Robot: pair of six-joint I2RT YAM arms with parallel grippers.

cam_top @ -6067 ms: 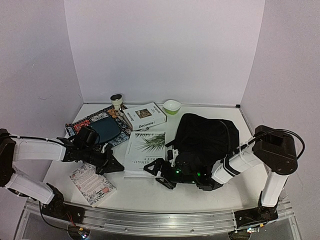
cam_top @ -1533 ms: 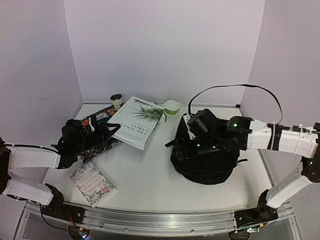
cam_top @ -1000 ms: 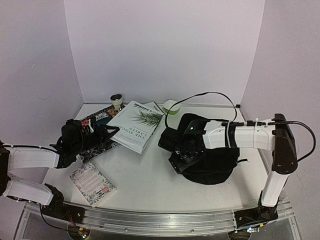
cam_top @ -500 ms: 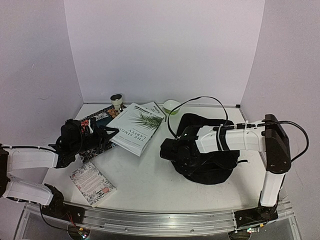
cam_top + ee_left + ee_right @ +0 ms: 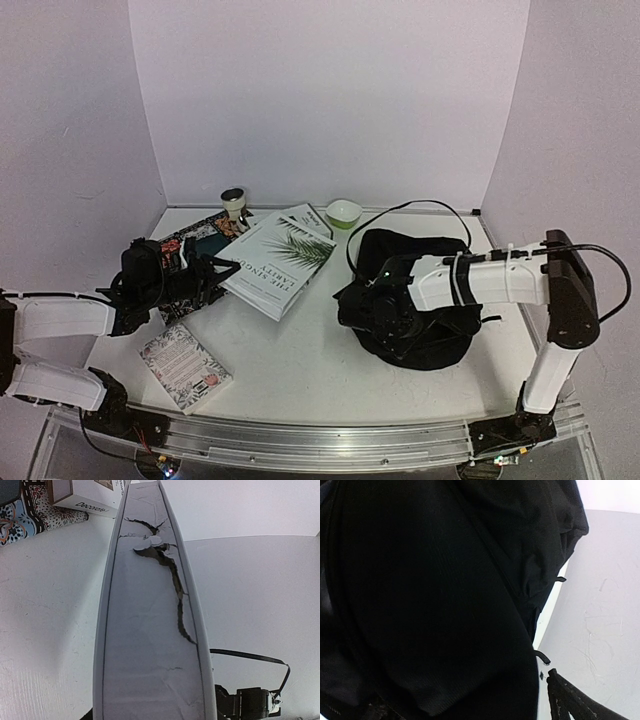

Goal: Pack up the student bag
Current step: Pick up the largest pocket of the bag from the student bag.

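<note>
Since half a second back: book barely shifted, right arm drawn rightward onto the bag.

Left gripper [image 5: 212, 272], 9 o'clock, is clamped on the edge of the white palm-leaf book [image 5: 278, 262]. The book is held clear of the table [image 5: 300, 365], far end toward 2 o'clock.

Right gripper [image 5: 362, 307] is at the 9 o'clock rim of the student bag [image 5: 437, 338], fingers spread wide, black fabric between them, no firm hold seen. The bag sits at 3 o'clock.

Step, as judged: opening the bag for the book. Next move calls for a mouth held open, then the book carried across and slid in edge-first.
</note>
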